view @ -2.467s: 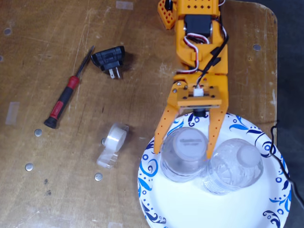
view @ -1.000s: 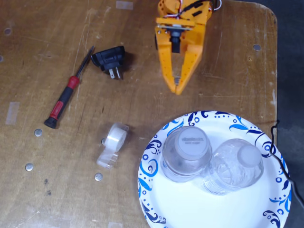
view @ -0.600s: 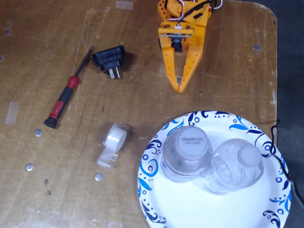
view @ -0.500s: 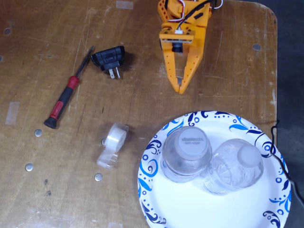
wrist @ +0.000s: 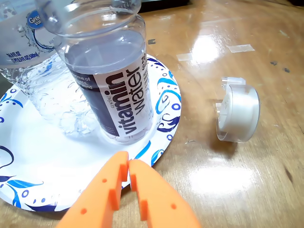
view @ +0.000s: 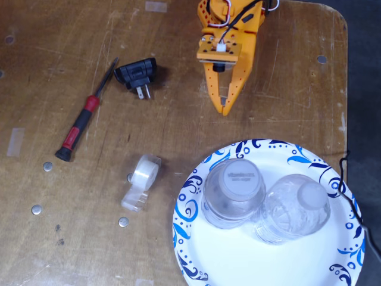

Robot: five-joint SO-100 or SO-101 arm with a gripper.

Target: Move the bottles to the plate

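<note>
On the brown wooden bench (view: 89,238), a round white paper plate with blue swirls (view: 309,265) carries two clear plastic bottles touching: a wide-capped one (view: 234,192) and a crinkled small-capped one (view: 296,207). The orange gripper (view: 224,111), fingers together, hangs apart just beyond the plate's edge.

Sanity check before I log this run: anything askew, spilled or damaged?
Nothing spilled. Both bottles stand upright on the plate: the vitamin water bottle and, touching it, the crinkled bottle, whose dented walls are the only oddity. The pincer is shut and clear of them. The tape roll lies off the plate.
</note>
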